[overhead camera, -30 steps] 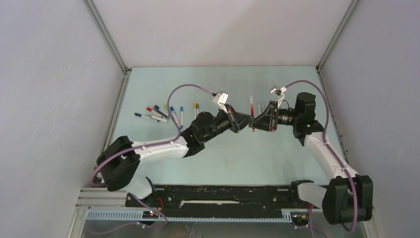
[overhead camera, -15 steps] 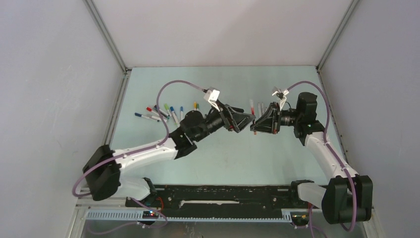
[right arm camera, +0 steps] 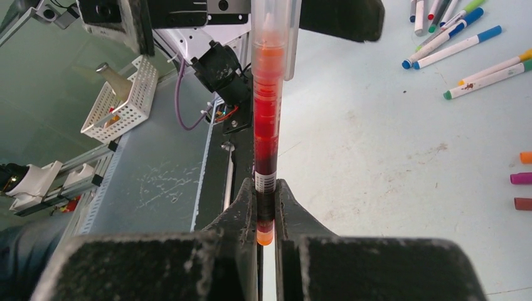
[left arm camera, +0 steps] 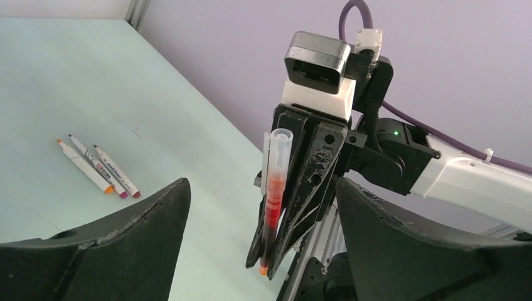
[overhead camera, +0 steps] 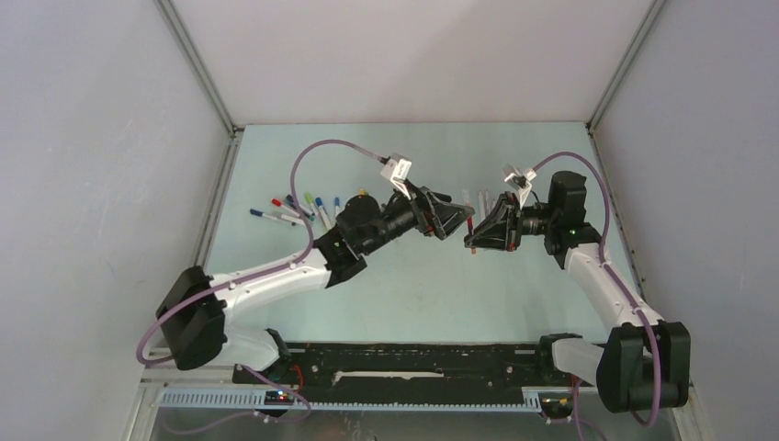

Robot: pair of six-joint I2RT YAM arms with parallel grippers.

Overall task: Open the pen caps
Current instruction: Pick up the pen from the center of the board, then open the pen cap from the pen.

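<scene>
Right gripper (right arm camera: 265, 199) pinches a red-ink pen (right arm camera: 266, 119) near its orange end; the barrel label (right arm camera: 266, 182) at the grip is too small to read. Its clear cap (left arm camera: 280, 144) is on. Left gripper (overhead camera: 449, 218) stands spread, apart from the pen. More pens lie on the table (right arm camera: 376, 157).

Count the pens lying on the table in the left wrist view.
3. They lie side by side at the left: an orange-ended pen, a purple-ended pen beside it, and a red-ended pen rightmost. More may lie hidden or outside this view.
</scene>
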